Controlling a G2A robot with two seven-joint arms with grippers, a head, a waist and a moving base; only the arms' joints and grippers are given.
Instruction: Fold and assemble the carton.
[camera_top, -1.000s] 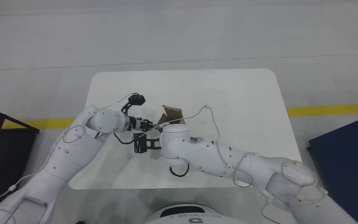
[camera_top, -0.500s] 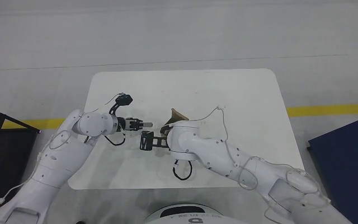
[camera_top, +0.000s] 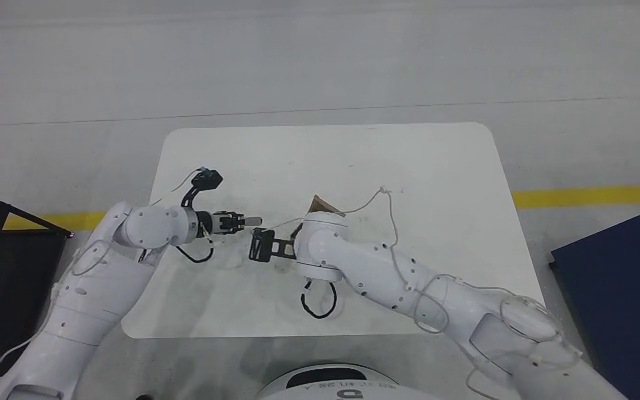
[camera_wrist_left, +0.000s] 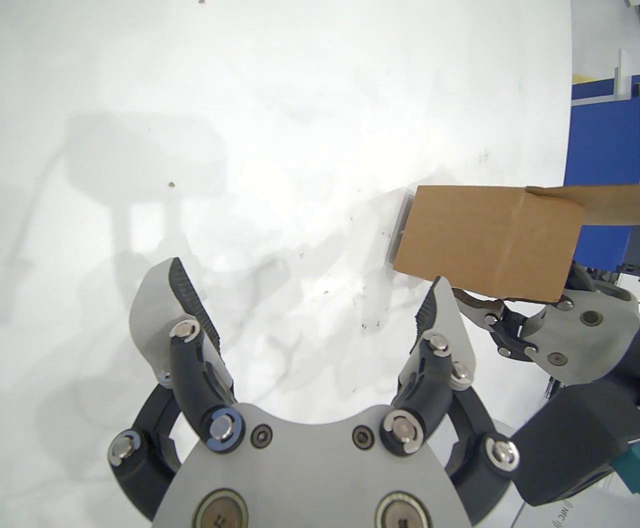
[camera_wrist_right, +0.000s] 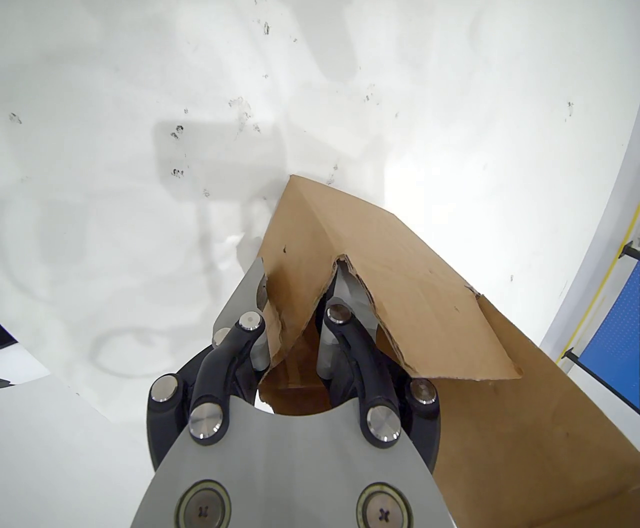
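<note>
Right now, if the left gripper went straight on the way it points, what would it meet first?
Probably bare table; the carton in the right gripper lies just off that line.

The white, round-cornered table (camera_top: 440, 170) carries dark specks (camera_wrist_right: 176, 173); whether the carton (camera_wrist_left: 485, 240) touches it is unclear.

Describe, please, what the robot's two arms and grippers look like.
Both the left arm and the right arm are glossy white with rounded joint shells; thin white and black cables loop off their wrists. The left gripper has a grey metal base plate with screws, black linkages and pale grey fingers with black ribbed pads. The right gripper is built alike.
</note>
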